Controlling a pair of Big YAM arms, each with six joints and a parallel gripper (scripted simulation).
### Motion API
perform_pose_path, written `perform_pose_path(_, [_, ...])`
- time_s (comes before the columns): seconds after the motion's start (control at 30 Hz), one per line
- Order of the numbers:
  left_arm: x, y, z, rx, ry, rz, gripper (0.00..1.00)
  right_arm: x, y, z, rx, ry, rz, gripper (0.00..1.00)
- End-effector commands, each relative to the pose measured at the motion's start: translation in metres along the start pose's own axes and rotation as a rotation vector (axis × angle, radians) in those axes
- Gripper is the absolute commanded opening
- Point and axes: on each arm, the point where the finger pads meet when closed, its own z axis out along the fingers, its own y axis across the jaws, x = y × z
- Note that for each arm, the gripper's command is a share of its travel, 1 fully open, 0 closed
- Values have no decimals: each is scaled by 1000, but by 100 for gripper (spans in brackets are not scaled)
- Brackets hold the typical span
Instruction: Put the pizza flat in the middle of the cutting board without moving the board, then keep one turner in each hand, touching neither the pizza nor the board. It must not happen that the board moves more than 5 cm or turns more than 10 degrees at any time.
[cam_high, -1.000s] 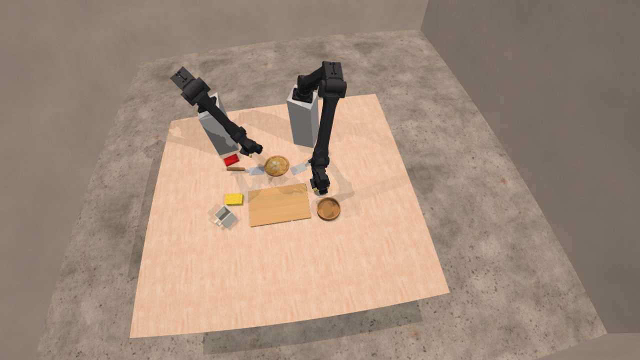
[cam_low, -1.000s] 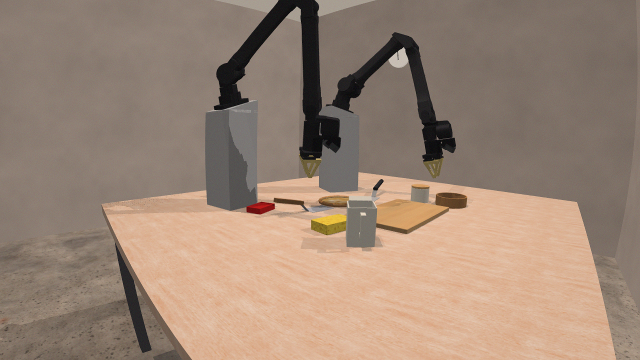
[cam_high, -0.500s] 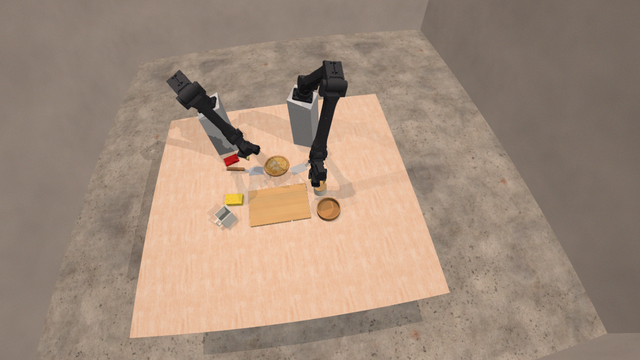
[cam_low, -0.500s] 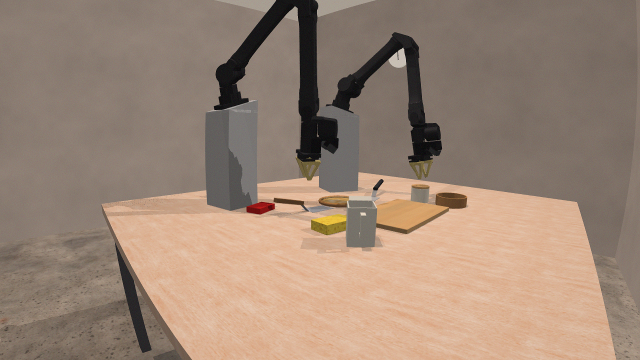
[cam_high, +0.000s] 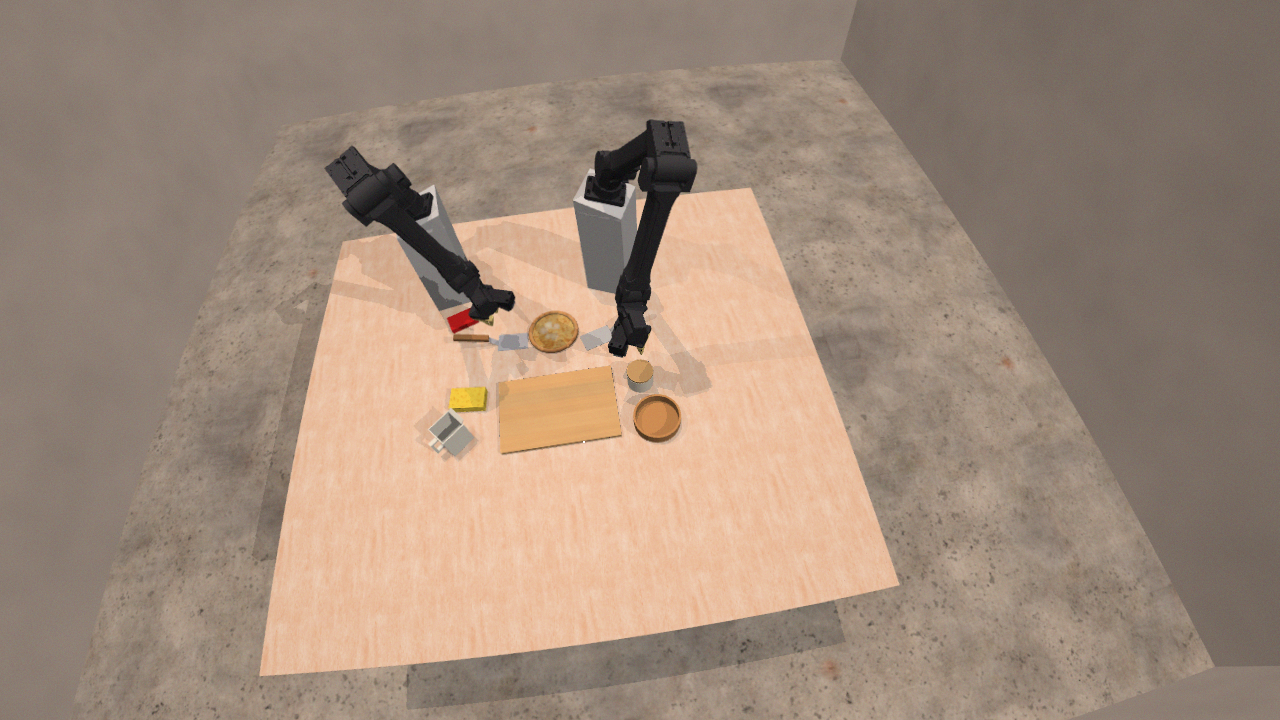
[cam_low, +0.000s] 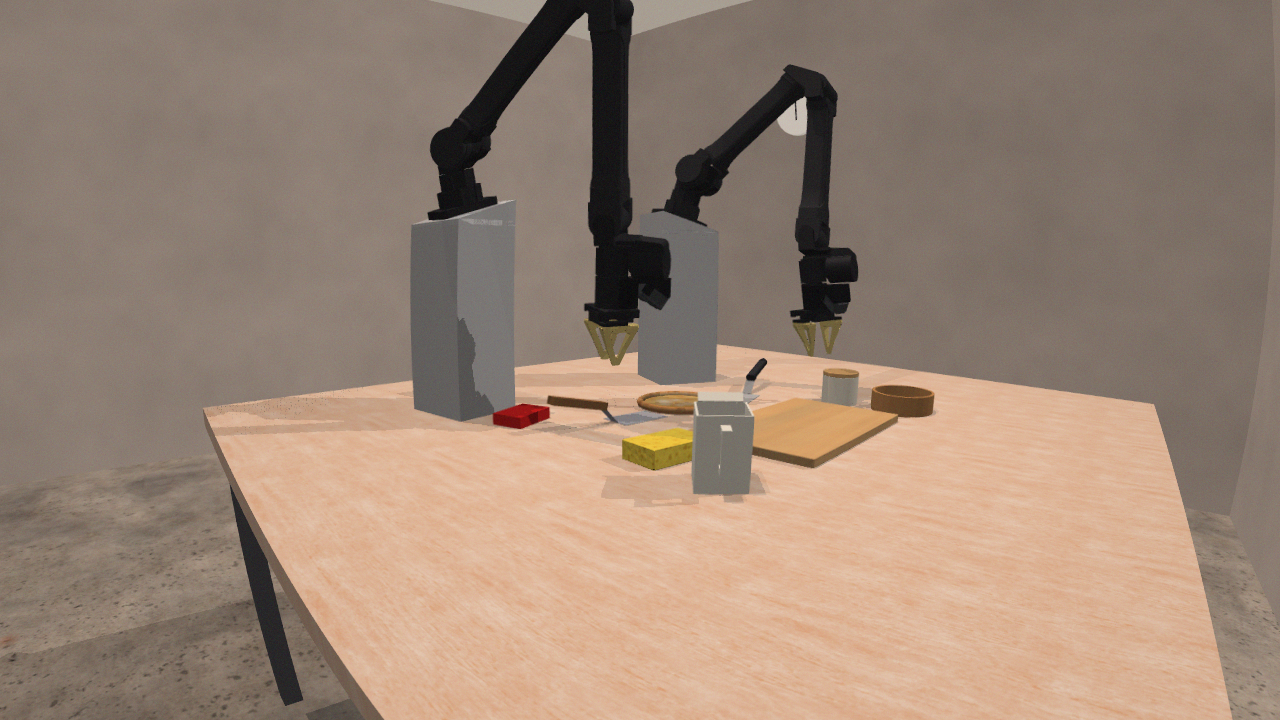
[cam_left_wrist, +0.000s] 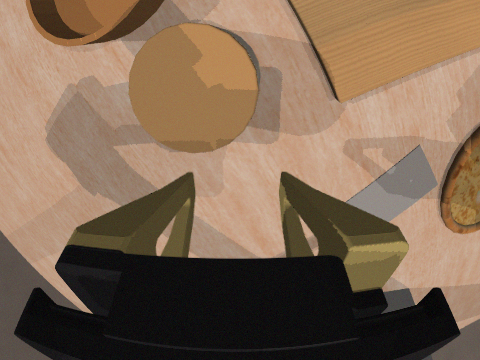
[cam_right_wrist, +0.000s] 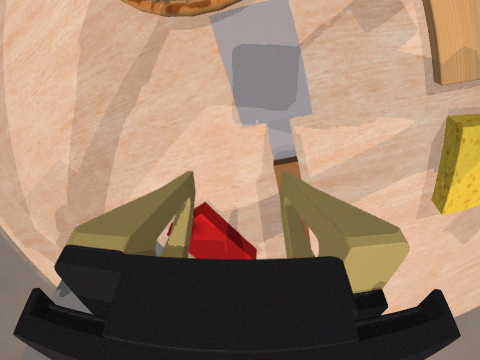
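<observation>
Brown-handled turner (cam_high: 470, 338) (cam_low: 579, 403) (cam_right_wrist: 290, 75) (grip partly hidden)

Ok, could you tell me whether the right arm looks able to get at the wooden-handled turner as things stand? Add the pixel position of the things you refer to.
Probably yes: the right gripper (cam_high: 487, 321) (cam_low: 612, 360) (cam_right_wrist: 237, 181) is open and empty above the turner's handle (cam_high: 470, 338) (cam_low: 577, 402) (cam_right_wrist: 286, 172), with nothing seen lying over it.
</observation>
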Motion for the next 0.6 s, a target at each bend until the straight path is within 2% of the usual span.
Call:
perform_pose_path(0.0, [17, -6, -2, 8, 6, 113, 48, 3, -14, -4, 25, -19, -49, 48])
perform_pose_path(0.07, [17, -3, -10, -3, -11, 153, 48, 6, -16, -4, 32, -19, -67, 48])
perform_pose_path(0.3, [36, -20, -13, 15, -4, 278, 48, 10, -18, -2, 41, -9, -123, 48])
perform_pose_path(0.47, [63, -35, -18, 39, 10, 388, 48, 23, -27, -1, 55, -3, -150, 48])
perform_pose_path(0.57, [90, -57, -9, 86, 43, 464, 48, 28, -31, 0, 64, 1, -174, 48])
